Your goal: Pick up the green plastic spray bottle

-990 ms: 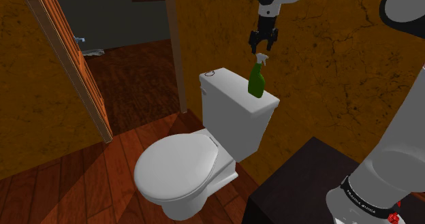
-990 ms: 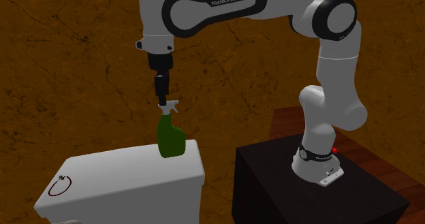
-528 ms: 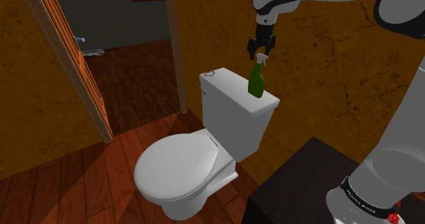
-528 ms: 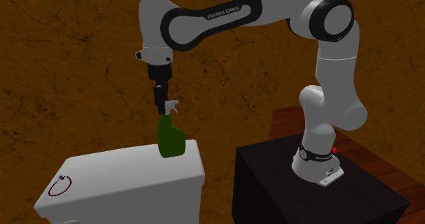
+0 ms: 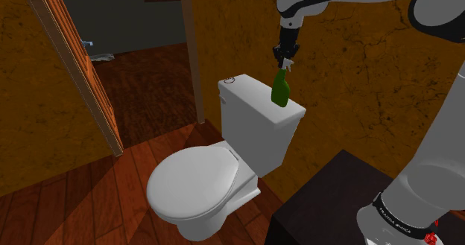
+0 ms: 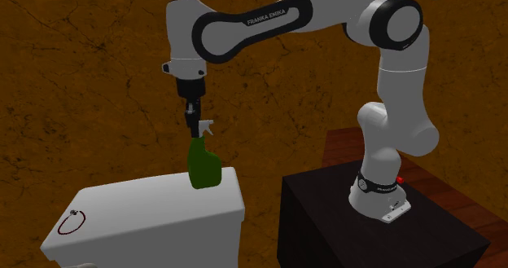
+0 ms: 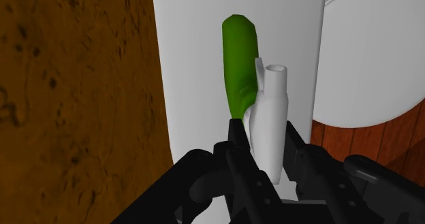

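Green spray bottle (image 5: 280,91) — upright on the toilet tank (image 5: 250,102) lid, at one end. Black gripper (image 7: 268,156) — above the tank, clenched on the bottle's white spray head (image 7: 271,110).

- A white toilet tank (image 5: 250,124) is set against a mottled brown wall (image 5: 358,80).
- A closed white toilet lid (image 5: 192,182) is seen above reddish wooden floorboards (image 5: 67,199).
- A brown wooden door (image 5: 74,65) is seen at the shoulder view's left.

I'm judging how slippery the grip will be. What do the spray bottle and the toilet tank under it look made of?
The spray bottle has a smooth, uniform green body with no grain, so it is likely plastic. Its white trigger head looks similar and matte. The toilet tank is plain white, smooth and hard-edged. Ceramic would fit, but the flat look leaves that open.
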Controlling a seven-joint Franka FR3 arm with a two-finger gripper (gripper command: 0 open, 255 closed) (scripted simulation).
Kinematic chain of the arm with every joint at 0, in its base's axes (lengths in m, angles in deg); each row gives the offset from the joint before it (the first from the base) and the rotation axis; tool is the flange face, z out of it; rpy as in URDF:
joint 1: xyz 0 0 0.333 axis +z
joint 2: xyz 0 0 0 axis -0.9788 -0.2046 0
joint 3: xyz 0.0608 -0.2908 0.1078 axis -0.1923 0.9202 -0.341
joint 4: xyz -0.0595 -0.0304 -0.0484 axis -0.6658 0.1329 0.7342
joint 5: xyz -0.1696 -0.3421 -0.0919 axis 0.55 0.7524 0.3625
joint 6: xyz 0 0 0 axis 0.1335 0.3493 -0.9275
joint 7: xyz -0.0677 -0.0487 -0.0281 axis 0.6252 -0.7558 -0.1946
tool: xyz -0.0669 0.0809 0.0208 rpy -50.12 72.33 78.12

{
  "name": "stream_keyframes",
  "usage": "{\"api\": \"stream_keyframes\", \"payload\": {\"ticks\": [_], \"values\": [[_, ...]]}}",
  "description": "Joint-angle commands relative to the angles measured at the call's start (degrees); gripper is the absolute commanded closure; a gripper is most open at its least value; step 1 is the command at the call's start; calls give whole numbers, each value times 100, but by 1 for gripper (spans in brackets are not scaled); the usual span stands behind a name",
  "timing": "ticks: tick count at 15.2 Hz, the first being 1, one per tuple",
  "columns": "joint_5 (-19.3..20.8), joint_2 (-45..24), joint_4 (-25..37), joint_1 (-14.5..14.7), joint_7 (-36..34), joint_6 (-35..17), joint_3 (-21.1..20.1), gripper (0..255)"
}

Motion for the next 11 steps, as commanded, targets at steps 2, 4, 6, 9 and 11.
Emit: {"api": "stream_keyframes", "payload": {"ticks": [2, 4, 6, 9, 11], "values": [[0, -5, -1, 0, -1, 2, 0, 255], [6, 17, 60, 2, -8, 84, 0, 255], [9, 25, 203, 1, -10, 235, 2, 255], [11, 30, 428, -3, -12, 465, 4, 255], [11, 25, 588, -6, -13, 620, 6, 255]]}}
